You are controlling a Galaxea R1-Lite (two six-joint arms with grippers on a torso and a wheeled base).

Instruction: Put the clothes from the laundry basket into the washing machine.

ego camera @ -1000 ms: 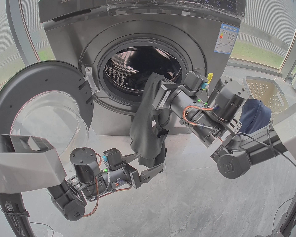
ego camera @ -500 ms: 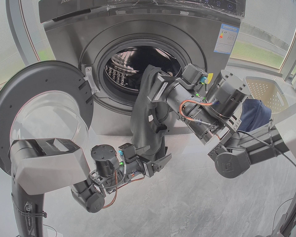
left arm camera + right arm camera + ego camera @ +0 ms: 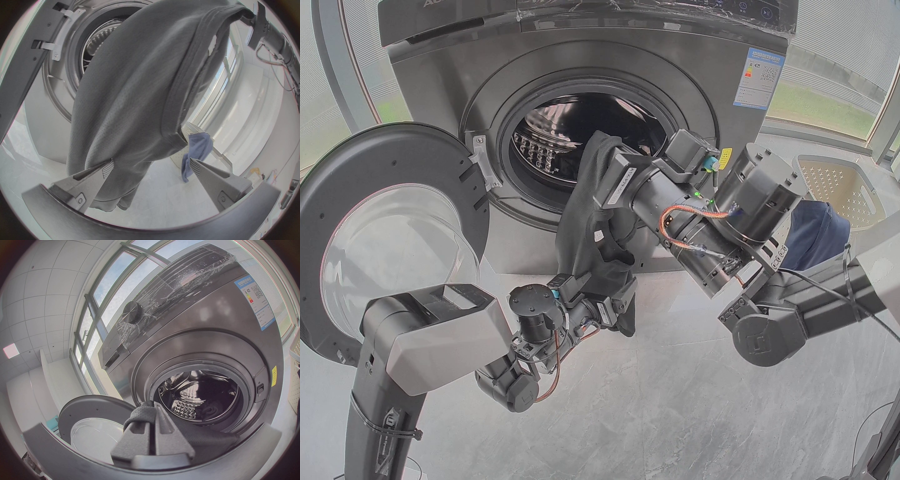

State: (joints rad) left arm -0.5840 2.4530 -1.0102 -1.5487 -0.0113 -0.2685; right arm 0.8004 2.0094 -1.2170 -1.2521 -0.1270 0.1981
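A dark grey garment [image 3: 590, 237] hangs in front of the washing machine's drum opening [image 3: 547, 147]. My right gripper [image 3: 152, 410] is shut on its top end, level with the lower rim of the opening. My left gripper [image 3: 151, 167] is open at the garment's lower part, one fingertip [image 3: 107, 167] against the cloth and the other free beside it. In the head view the left gripper [image 3: 622, 299] sits at the hanging hem, a little above the floor. A blue garment [image 3: 815, 234] lies over the laundry basket [image 3: 844, 181] on the right.
The round door [image 3: 394, 206] stands swung open to the left of the drum. Dark cloth [image 3: 212, 408] lies inside the drum. The grey tiled floor [image 3: 675, 406] in front of the machine is bare. Windows run behind the machine.
My left arm has moved down and right until its open gripper reached the garment's lower end. The right gripper has shifted the garment slightly left and up toward the opening.
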